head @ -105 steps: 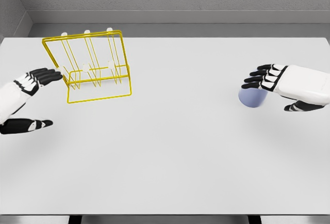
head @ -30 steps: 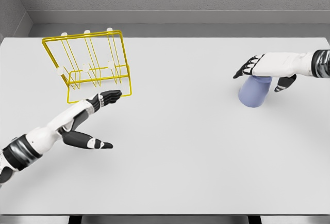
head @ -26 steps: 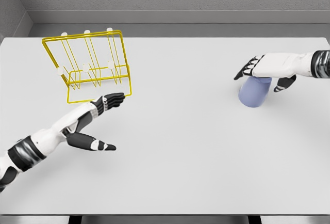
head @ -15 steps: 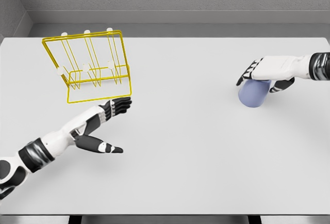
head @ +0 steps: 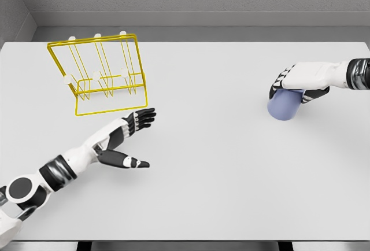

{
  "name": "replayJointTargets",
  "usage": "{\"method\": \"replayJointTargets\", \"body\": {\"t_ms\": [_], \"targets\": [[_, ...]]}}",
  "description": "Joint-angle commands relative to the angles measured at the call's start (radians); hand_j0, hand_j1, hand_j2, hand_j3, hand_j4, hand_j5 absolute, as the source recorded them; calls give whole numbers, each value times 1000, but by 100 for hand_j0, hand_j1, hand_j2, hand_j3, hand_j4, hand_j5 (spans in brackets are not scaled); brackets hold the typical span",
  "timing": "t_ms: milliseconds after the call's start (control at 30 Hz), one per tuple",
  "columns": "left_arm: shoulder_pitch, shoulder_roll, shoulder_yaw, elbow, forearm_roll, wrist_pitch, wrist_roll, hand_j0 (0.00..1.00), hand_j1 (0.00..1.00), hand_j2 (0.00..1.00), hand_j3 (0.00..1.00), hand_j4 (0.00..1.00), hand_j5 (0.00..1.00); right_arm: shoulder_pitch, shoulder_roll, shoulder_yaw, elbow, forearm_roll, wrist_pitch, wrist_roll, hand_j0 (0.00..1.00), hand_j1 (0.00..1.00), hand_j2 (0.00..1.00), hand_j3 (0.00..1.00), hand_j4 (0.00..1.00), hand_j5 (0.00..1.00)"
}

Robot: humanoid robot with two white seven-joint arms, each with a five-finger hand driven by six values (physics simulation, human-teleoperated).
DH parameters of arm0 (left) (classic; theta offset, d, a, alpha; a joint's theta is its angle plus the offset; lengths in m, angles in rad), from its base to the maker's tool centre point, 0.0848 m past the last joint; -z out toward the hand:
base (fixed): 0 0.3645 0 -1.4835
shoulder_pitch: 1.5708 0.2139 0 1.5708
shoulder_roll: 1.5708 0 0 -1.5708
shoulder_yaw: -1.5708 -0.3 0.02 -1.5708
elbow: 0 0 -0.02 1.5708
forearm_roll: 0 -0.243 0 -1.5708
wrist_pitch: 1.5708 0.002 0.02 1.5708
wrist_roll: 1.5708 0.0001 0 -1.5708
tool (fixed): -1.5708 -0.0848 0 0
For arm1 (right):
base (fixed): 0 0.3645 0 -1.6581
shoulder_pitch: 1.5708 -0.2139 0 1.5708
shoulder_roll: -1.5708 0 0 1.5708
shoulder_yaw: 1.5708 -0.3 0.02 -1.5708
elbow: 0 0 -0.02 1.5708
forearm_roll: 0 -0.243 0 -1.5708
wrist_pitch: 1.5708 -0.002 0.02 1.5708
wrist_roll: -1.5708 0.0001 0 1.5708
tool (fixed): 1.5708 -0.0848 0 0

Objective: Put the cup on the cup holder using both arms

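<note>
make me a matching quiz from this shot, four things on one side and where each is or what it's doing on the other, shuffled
Things:
1. cup
2. cup holder
3. left hand
4. right hand

States:
A. yellow wire, far left of the table
B. fingers spread, holding nothing
C. blue, under a hand on the right
D. curled over the cup's top

Pairs: 1-C, 2-A, 3-B, 4-D

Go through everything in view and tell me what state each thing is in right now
cup: standing on the table, not on the holder, right hand wrapped over its top.
cup holder: standing on the table at the far left, pegs bare.
right hand: fingers curled around the cup.
left hand: open, fingers spread, holding nothing, just in front of the holder.
table: white, carrying the cup and holder.
</note>
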Motion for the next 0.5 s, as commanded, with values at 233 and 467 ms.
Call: {"method": "replayJointTargets", "body": {"t_ms": [233,467], "targets": [[-12,-25,-4,30,-2,27,0,100,100,100,100,100,100,-3,0,-6,-2,-4,0,-1,56,56,56,56,56,56],[-15,-58,-13,69,-7,27,0,100,100,100,100,100,100,-11,-11,-13,-42,-8,0,-1,52,52,52,52,52,52]]}}
